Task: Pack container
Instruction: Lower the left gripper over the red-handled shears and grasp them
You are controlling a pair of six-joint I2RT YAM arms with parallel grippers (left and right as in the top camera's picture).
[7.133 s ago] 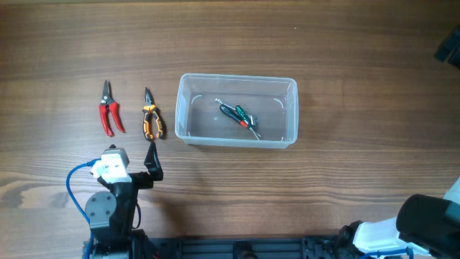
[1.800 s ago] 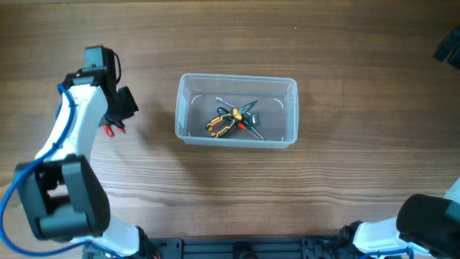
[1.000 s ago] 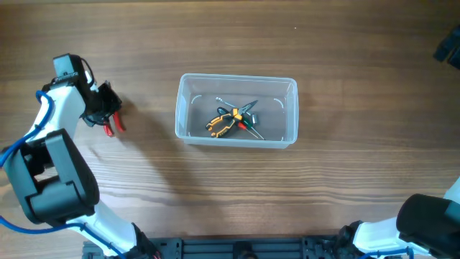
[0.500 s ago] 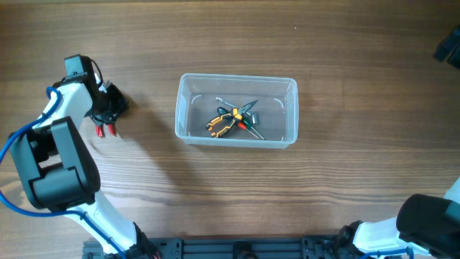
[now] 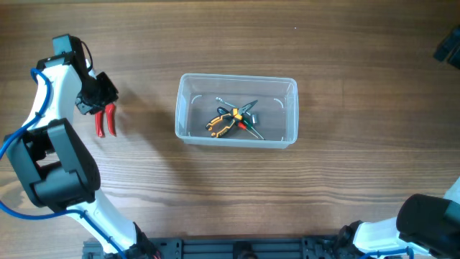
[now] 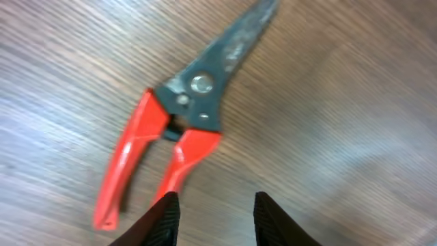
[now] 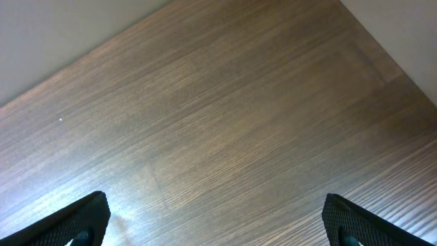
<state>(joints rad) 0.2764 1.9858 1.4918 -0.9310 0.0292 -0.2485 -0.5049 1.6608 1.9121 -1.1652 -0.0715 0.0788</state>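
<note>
Wooden table (image 5: 345,65), grain running left to right, seen from overhead. The container (image 5: 237,75), a clear rectangular bin with rounded corners, stands near the middle of the table with its open top upward and its long axis along the grain, left to right.

The left arm (image 5: 52,86) reaches over the table's left part. Its left gripper (image 5: 97,93) sits above the blade end of the red-handled cutters (image 5: 104,121), well apart from the container's left wall. In the overhead view the two red handles point toward the near edge of the table and the blades are hidden under the gripper. In the left wrist view the cutters (image 6: 184,116) lie flat on the wood, dark blades toward the upper right, handles splayed toward the lower left. The left gripper (image 6: 215,222) has its fingers spread with bare wood between them, just short of the handles and not touching them.

The right gripper (image 7: 218,225) has its fingers spread wide over bare table, with nothing between them.

Inside the container, orange-handled pliers (image 5: 221,122) lie aslant on the floor, crossing a green-handled screwdriver (image 5: 249,111).
</note>
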